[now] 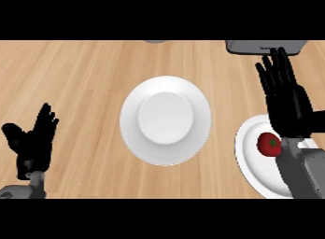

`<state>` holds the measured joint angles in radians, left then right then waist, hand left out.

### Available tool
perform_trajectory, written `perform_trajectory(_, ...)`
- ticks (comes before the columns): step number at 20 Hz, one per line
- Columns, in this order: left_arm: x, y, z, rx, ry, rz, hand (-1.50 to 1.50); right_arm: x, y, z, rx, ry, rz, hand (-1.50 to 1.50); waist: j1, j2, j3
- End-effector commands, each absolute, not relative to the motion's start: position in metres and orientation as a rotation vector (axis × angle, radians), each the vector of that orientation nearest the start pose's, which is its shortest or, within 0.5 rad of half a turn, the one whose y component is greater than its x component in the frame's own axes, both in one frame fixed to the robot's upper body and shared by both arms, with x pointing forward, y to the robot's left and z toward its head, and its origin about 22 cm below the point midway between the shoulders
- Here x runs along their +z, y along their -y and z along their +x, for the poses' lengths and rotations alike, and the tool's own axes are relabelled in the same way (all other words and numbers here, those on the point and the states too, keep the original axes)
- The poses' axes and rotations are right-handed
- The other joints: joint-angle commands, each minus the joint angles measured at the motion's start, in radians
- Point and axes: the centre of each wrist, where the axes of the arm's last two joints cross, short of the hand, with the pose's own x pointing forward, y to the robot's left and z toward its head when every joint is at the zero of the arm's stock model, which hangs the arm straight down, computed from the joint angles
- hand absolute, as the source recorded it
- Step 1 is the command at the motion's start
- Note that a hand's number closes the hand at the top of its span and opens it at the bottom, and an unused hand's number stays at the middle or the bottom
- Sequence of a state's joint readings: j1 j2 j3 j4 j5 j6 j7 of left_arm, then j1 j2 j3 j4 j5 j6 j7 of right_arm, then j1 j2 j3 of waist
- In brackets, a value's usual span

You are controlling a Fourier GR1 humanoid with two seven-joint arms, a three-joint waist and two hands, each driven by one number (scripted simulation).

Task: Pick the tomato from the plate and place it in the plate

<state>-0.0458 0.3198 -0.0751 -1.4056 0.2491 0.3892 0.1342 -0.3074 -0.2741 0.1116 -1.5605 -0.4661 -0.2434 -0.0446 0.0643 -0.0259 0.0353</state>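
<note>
Your right hand (287,100) hovers at the right, fingers straight, holding nothing, past the tomato (269,144) on its plate (251,163). Centre plate (165,120) awaits. Left hand (33,140) rests open, lower left.

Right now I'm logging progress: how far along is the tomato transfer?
Nothing is done yet: the tomato lies on the right plate. The right hand is open above it, holding nothing. The left hand rests open. Grasping, carrying and placing on the center plate remain.
</note>
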Motion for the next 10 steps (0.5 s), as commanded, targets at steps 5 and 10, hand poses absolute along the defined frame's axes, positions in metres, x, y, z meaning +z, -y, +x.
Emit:
perform_trajectory(5, 0.081, -0.265, 0.290, -0.156, 1.714, 0.228, 0.00, 0.081, 0.176, 0.321, 0.332, 1.842, 0.245, 1.50, -0.020, 0.032, -0.034)
perform_trajectory(10, 0.090, -0.261, 0.294, -0.226, 1.742, 0.163, 0.00, 0.028, 0.233, 0.311, 0.703, 1.590, -0.485, 1.50, -0.043, 0.032, -0.043)
